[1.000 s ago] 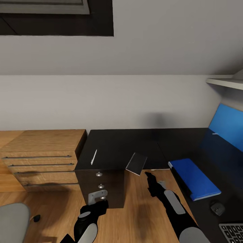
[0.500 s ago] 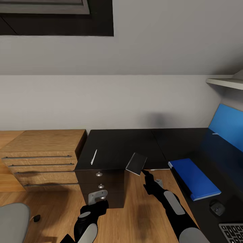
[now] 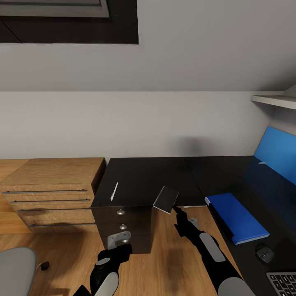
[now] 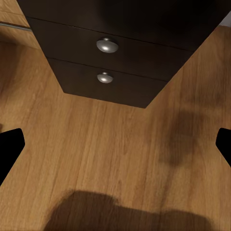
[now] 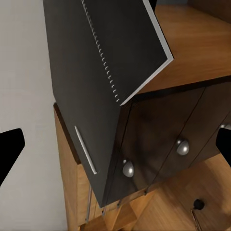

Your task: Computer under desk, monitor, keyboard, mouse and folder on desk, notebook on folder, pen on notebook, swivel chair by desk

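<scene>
A: In the head view, the right gripper (image 3: 177,213) has been brought up and left over the last second, now just beside the near edge of the notebook (image 3: 166,199), which overhangs the desk (image 3: 164,174). A grasp is judged imminent. The folder (image 3: 237,217) lies to the right; pen (image 3: 114,191) to the left.

B: And the wrist views?

A: In the left wrist view, spread fingers (image 4: 9,149) are seen over floor (image 4: 115,159) near the drawers (image 4: 108,48). In the right wrist view, wide fingers (image 5: 10,149) face the notebook (image 5: 120,43); nothing is held. The drawer unit could obstruct a low approach.

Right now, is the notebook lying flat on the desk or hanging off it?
Hanging off. The notebook juts past the desk front edge, with wooden floor showing beneath its overhanging corner in the right wrist view. The right gripper sits just below it.
</scene>
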`<state>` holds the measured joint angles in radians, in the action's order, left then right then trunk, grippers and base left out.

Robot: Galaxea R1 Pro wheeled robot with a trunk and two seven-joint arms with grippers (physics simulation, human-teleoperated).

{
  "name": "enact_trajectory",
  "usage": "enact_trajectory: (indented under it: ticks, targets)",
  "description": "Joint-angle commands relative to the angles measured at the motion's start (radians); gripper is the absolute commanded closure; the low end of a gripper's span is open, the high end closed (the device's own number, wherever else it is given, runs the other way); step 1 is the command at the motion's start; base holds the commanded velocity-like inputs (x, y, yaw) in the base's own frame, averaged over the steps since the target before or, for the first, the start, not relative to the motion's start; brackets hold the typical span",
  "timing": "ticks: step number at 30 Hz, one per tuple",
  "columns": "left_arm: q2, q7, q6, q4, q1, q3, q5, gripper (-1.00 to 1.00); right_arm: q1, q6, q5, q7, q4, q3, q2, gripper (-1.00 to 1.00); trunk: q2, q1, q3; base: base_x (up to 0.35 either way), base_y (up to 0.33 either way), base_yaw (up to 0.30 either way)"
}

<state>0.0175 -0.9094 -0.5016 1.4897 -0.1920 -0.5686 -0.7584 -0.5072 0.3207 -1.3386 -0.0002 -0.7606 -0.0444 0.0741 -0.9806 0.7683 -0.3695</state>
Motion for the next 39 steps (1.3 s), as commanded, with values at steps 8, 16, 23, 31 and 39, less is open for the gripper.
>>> enact_trajectory:
  ticks: [8,16,23,31,39]
  targets:
    - [0.001,-0.007,-0.003,0.001,-0.001,-0.003,-0.006,-1.00,-0.001,0.006,-0.005,-0.001,0.000,-0.005,0.001,-1.00,-0.001,0.000,-0.001,0.000,0.105,0.000]
    - [0.000,-0.003,-0.003,0.032,-0.001,0.000,-0.006,-1.00,-0.001,0.005,-0.002,0.001,0.000,-0.007,-0.002,-1.00,-0.001,0.000,-0.001,0.000,0.065,0.000]
    - [-0.001,-0.007,-0.003,0.046,-0.001,0.000,-0.006,-1.00,-0.001,0.005,-0.001,0.001,0.000,-0.008,-0.014,-1.00,-0.043,0.023,-0.020,0.000,0.003,0.000]
    - [-0.001,-0.007,-0.003,0.049,-0.001,-0.002,-0.006,-1.00,-0.001,0.005,0.000,0.004,0.000,-0.008,-0.021,-1.00,-0.099,0.054,-0.045,0.000,0.000,0.000]
    - [-0.002,-0.008,-0.003,0.048,-0.001,-0.002,-0.006,-1.00,-0.001,0.004,0.000,0.005,0.000,-0.008,-0.029,-1.00,-0.155,0.084,-0.070,0.000,0.000,0.000]
